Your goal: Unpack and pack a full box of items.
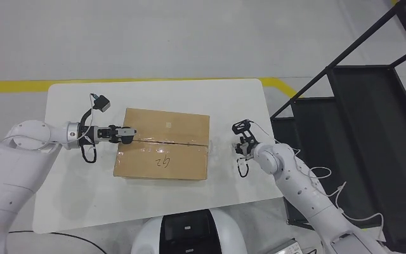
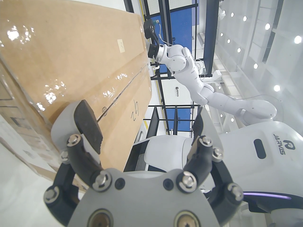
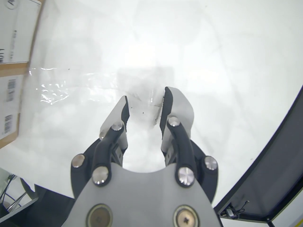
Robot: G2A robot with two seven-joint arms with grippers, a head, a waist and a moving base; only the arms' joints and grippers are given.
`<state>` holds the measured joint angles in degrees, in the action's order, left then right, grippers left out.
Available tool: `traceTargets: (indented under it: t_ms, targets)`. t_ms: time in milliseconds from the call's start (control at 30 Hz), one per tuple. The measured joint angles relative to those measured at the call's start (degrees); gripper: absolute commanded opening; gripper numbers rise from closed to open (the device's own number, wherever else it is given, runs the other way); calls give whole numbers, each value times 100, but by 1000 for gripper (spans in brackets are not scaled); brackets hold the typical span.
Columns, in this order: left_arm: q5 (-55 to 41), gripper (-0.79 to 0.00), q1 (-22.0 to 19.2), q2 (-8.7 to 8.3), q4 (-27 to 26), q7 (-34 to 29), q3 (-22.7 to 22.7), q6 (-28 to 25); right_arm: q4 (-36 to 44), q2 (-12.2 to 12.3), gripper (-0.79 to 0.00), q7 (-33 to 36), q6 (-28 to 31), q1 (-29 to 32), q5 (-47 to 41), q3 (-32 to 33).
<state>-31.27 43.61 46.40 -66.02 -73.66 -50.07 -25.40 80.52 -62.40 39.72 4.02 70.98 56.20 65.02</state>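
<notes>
White table, grey floor beyond. Box at centre, flaps taped shut, contents hidden. L gripper at box 9 o'clock, jaws wide. R gripper at 3 o'clock, off box, gap narrow.

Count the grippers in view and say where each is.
2. The left gripper is at one end of the box, by its taped seam; the right gripper is over the table off the opposite end.
</notes>
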Motion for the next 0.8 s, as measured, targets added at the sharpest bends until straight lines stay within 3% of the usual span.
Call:
traceTargets:
  t_ms: [67,267,467,600,800]
  targets:
    - [0,0,0,0,0,0,0,0,258,52,-785,101,130,158,-99,212]
    - [0,0,0,0,0,0,0,0,1016,210,-785,441,724,702,-706,998]
    - [0,0,0,0,0,0,0,0,1013,334,-785,1125,1909,974,-2897,1900]
    - [0,0,0,0,0,0,0,0,914,422,-785,1980,2517,1020,-4512,2337]
    - [0,0,0,0,0,0,0,0,790,546,-785,3337,2757,924,-6920,2770]
